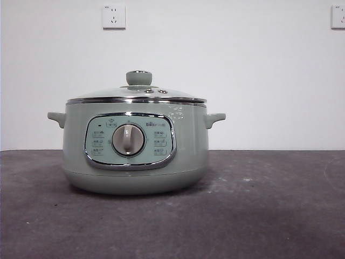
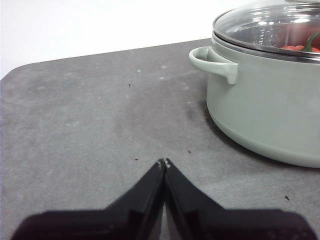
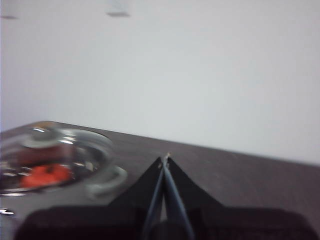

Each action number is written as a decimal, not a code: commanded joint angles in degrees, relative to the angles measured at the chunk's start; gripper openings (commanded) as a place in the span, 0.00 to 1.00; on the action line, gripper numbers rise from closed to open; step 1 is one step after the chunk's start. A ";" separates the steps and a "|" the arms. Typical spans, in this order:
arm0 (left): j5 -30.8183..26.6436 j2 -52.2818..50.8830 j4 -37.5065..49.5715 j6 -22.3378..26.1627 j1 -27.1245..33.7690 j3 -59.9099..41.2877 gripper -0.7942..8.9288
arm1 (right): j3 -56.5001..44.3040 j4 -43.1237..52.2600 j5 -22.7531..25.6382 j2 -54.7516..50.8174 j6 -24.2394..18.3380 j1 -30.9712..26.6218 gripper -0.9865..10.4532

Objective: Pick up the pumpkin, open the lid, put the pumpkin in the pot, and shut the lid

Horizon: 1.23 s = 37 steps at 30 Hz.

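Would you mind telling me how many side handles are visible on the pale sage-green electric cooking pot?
2: one small side handle juts from the pale sage-green electric cooking pot at its left in the front view, the other side handle at its right. None seems hidden.

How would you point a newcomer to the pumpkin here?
Find the big sage-green pot on the dark grey table. Look down through its clear glass lid, which sits closed on the rim. The pumpkin is the small orange-red thing with a green stem inside, the only warm colour around.

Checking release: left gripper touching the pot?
Apart. In the left wrist view, bare table separates the left gripper from the pot.
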 commanded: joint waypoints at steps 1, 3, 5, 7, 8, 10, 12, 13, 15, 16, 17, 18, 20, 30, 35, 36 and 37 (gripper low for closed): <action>-0.02 -0.17 -0.48 -0.37 0.17 -0.70 0.08 | -5.60 1.38 4.20 -2.54 3.39 -0.04 0.09; -0.02 -0.17 -0.48 -0.37 0.17 -0.70 0.08 | -7.96 1.27 5.07 -4.09 3.87 -0.04 0.09; -0.02 -0.17 -0.48 -0.37 0.17 -0.70 0.08 | -9.88 1.29 5.81 -5.38 4.22 -0.04 0.09; -0.02 -0.17 -0.48 -0.37 0.17 -0.70 0.08 | -11.34 1.25 5.90 -6.25 4.74 -0.04 0.09; -0.02 -0.17 -0.48 -0.37 0.17 -0.70 0.08 | -12.00 1.07 5.97 -6.69 4.92 -0.04 0.09; -0.02 -0.17 -0.48 -0.37 0.17 -0.70 0.08 | -13.03 1.01 5.99 -6.95 5.22 -0.04 0.09; -0.02 -0.17 -0.48 -0.37 0.17 -0.70 0.08 | -13.94 0.96 5.99 -6.95 5.68 -0.04 0.09; -0.02 -0.17 -0.48 -0.37 0.17 -0.70 0.08 | -14.32 0.61 5.95 -6.95 5.95 -0.02 0.09; -0.02 -0.17 -0.48 -0.37 0.17 -0.70 0.08 | -14.32 -1.29 5.99 -6.95 5.95 -0.02 0.09; -0.02 -0.17 -0.48 -0.37 0.17 -0.70 0.08 | -14.32 -2.16 5.99 -6.95 5.95 -0.02 0.09; -0.02 -0.17 -0.48 -0.37 0.17 -0.70 0.08 | -14.32 -3.04 5.97 -6.95 5.92 -0.02 0.09; -0.02 -0.17 -0.48 -0.37 0.17 -0.70 0.08 | -14.32 -3.74 5.97 -6.95 5.86 -0.02 0.09; -0.02 -0.17 -0.46 -0.37 0.17 -0.70 0.08 | -14.32 -5.81 5.97 -6.95 5.77 -0.02 0.09; -0.04 -0.17 -0.46 -0.37 0.17 -0.70 0.08 | -14.29 -10.05 6.03 -6.95 9.81 -0.02 0.09; -0.02 -0.17 -0.48 -0.37 0.17 -0.70 0.08 | -14.29 -10.05 6.01 -6.91 9.75 -0.02 0.09; -0.02 -0.17 -0.46 -0.37 0.17 -0.70 0.08 | -14.29 -10.05 6.01 -6.91 9.75 -0.02 0.09; -0.02 -0.17 -0.46 -0.37 0.17 -0.70 0.08 | -14.29 -10.05 6.05 -6.88 9.77 -0.02 0.09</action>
